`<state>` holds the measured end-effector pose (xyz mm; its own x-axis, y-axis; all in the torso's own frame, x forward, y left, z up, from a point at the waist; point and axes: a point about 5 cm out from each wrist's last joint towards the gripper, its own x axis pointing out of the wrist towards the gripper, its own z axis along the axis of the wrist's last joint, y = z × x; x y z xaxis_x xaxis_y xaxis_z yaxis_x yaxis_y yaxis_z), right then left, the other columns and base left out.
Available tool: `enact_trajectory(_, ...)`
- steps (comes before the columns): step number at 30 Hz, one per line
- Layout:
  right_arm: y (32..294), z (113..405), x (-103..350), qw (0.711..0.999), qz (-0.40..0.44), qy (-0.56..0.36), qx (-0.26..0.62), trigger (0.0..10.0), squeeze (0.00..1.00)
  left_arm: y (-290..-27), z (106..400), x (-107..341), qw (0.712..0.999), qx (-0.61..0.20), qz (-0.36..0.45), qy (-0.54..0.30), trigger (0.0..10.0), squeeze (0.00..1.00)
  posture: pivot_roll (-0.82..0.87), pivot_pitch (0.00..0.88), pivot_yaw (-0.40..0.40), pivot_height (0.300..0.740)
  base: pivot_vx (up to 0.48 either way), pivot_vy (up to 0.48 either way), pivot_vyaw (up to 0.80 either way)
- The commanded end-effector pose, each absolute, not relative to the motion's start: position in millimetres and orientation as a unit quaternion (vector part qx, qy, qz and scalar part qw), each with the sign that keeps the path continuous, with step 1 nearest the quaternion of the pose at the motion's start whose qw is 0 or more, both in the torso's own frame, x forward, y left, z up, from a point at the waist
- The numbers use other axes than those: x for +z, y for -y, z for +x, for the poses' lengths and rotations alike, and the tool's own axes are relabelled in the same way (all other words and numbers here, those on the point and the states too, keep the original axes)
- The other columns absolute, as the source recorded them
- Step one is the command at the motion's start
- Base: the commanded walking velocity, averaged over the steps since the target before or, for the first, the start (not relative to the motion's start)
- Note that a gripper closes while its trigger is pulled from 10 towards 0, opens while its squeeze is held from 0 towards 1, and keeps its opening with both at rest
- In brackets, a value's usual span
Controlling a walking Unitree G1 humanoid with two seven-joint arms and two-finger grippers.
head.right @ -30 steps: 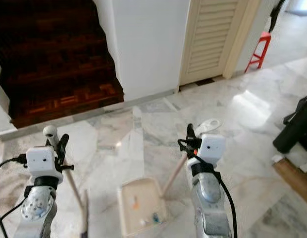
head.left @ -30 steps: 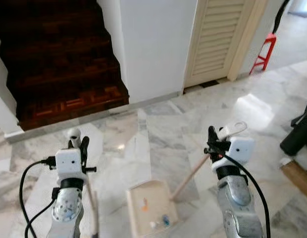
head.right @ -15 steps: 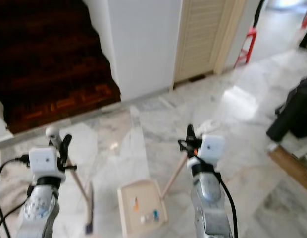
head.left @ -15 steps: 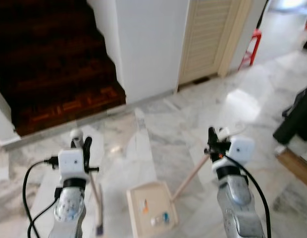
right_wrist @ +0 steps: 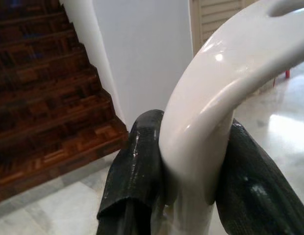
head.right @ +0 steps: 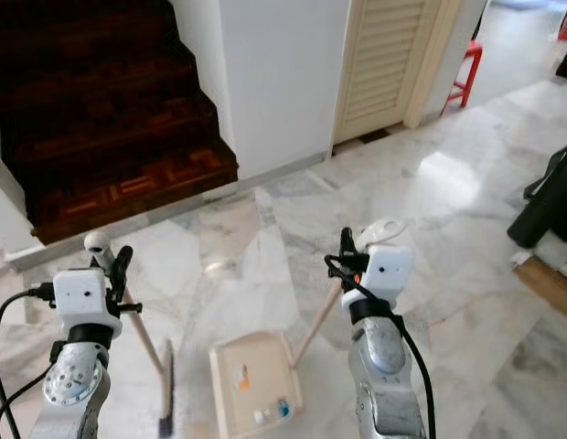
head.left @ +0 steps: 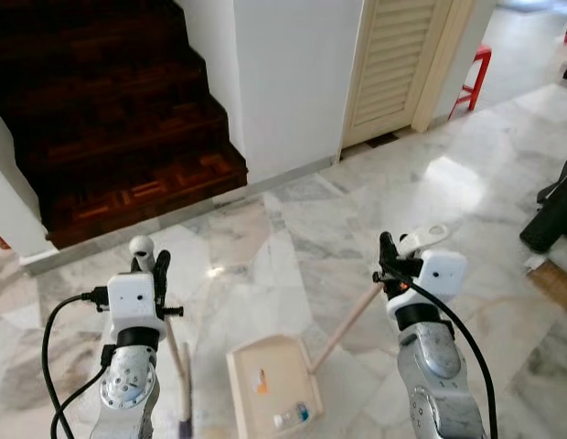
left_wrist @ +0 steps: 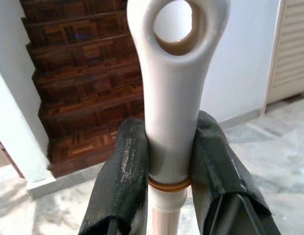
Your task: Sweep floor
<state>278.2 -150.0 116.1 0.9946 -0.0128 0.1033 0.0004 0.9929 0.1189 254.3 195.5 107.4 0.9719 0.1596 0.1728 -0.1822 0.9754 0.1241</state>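
My left end effector (left_wrist: 169, 161) is clenched around the white top of the broom handle (left_wrist: 172, 88), whose stick slants down to bristles (head.right: 164, 389) on the marble floor (head.left: 293, 229) just left of the beige dustpan (head.left: 270, 384). My right end effector (right_wrist: 191, 161) grips the dustpan's curved white handle (right_wrist: 215, 107), its pole running down to the pan between my arms. The head views show small scraps in the pan (head.left: 293, 416), too small to identify; the wrist views show the wooden stairs (left_wrist: 83, 73) behind.
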Motion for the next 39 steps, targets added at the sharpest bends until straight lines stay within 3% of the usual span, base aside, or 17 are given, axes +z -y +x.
enact_trajectory(1,151.6,279.4,130.1,0.995,0.058,0.084,-0.004,10.0,0.0,-194.9,255.6,119.0,0.988,0.087,0.074,0.107,10.0,0.0,0.0,0.043,0.024,0.74,0.0,0.371,0.0)
enact_trajectory(39,150.1,281.3,132.4,0.994,0.055,0.089,0.003,10.0,0.0,-193.2,256.9,119.0,0.988,0.083,0.071,0.106,10.0,0.0,0.0,0.032,0.021,0.74,0.0,0.367,0.16)
